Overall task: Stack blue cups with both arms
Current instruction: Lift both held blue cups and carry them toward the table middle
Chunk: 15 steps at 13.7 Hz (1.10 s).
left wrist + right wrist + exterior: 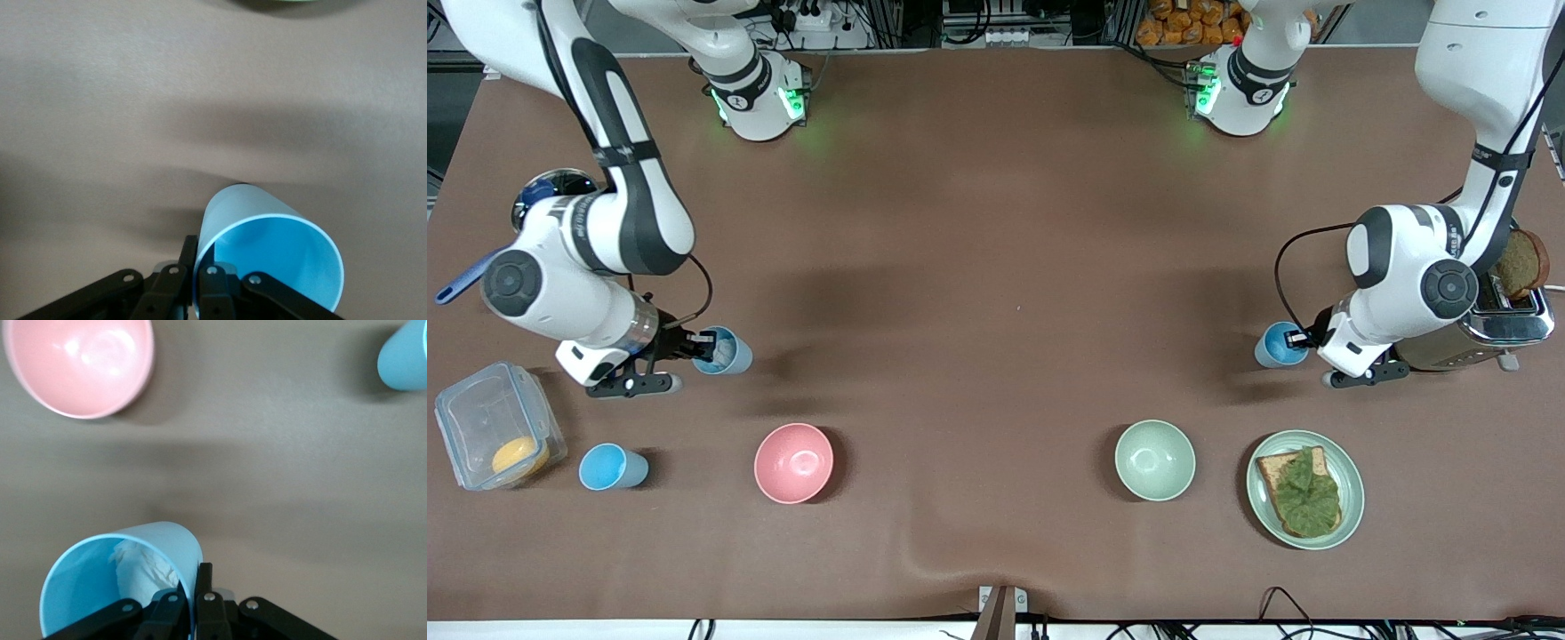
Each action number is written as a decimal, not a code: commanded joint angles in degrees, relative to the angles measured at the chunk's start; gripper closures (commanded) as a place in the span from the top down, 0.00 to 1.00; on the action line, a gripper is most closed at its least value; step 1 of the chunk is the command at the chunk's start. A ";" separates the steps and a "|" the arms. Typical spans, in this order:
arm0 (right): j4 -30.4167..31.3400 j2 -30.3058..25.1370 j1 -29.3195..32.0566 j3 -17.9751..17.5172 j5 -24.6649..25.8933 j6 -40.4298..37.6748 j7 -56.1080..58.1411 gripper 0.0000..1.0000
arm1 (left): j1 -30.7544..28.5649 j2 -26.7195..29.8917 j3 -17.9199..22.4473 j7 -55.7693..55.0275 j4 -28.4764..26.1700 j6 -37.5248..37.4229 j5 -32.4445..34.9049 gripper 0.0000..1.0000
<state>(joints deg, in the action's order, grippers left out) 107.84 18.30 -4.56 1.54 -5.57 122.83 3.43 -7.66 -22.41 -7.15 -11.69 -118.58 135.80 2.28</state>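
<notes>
My right gripper (704, 340) is shut on the wall of a paler blue cup (727, 351) with crumpled white inside, toward the right arm's end of the table. In the right wrist view one finger (204, 577) is outside this cup (133, 553) and the other inside. My left gripper (1300, 339) is shut on the wall of a brighter sky-blue cup (1276, 345) beside the toaster. The left wrist view shows this cup (267, 227) pinched in the gripper (199, 243). The right gripper's cup is off the table; I cannot tell if the left gripper's cup touches it. A third blue cup (612, 467) stands free, also in the right wrist view (403, 357).
A pink bowl (793, 462) and a pale green bowl (1154, 460) sit nearer the front camera. A green plate (1352, 471) holds toast with lettuce. A toaster (1507, 324) stands under the left arm. A clear plastic box (463, 418) stands beside the third cup.
</notes>
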 commanded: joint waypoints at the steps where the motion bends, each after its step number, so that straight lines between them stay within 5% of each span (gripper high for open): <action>1: -3.95 0.33 -4.03 0.13 -0.58 -4.34 -7.09 0.00 | 0.10 4.73 -0.23 -6.92 -0.07 -3.42 1.33 0.00; 8: -6.41 0.77 -16.60 0.13 -2.24 -3.92 -27.84 0.00 | -0.43 9.14 -0.23 -16.95 2.56 -3.96 0.71 0.00; 15: -7.55 4.63 -25.40 0.13 -6.73 7.15 -44.90 0.00 | 0.10 8.79 -0.23 -19.77 3.18 -4.05 0.71 0.00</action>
<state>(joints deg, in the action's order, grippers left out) 102.54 21.18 -28.59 1.13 -11.06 129.18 -38.23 -7.61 -13.72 -7.16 -29.72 -116.10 132.62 2.28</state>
